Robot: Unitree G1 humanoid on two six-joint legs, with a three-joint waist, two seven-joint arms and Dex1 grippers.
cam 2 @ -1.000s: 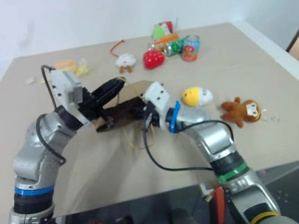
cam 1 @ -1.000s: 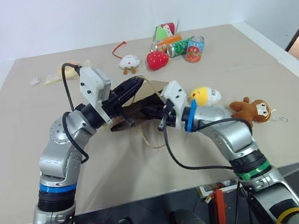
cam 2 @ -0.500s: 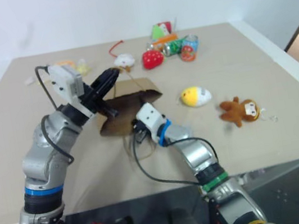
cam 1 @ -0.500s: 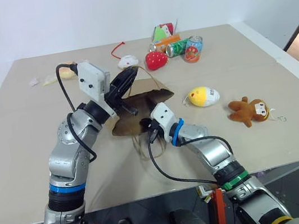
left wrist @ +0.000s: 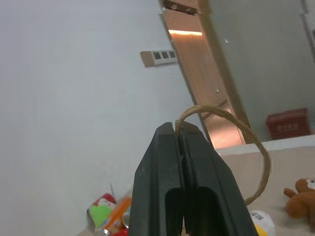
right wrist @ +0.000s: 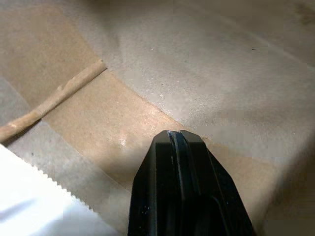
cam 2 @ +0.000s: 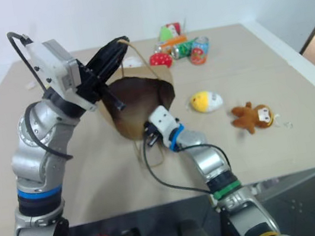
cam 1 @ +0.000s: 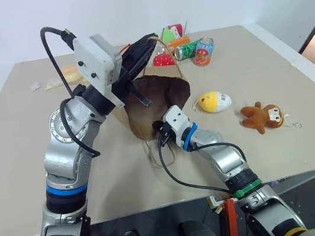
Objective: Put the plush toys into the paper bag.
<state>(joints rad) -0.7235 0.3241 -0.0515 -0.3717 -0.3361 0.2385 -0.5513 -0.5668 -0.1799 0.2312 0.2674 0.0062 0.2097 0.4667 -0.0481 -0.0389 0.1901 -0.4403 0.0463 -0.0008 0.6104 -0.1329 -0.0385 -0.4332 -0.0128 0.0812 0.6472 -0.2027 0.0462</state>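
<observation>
The left gripper [cam 1: 148, 40], raised and angled upward, pinches a loop handle [left wrist: 236, 147] of the paper bag [cam 1: 161, 102] mid-table. The right gripper [right wrist: 178, 138], low and level, is closed against its lower edge. The plush toys [cam 1: 215, 101] lie to the right of the bag and behind it.

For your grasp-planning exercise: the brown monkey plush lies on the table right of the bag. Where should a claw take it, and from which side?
Grip the brown monkey across its round body, coming from above: it lies flat on the table with limbs spread, apart from the yellow egg toy and the paper bag, so nothing crowds it.
</observation>
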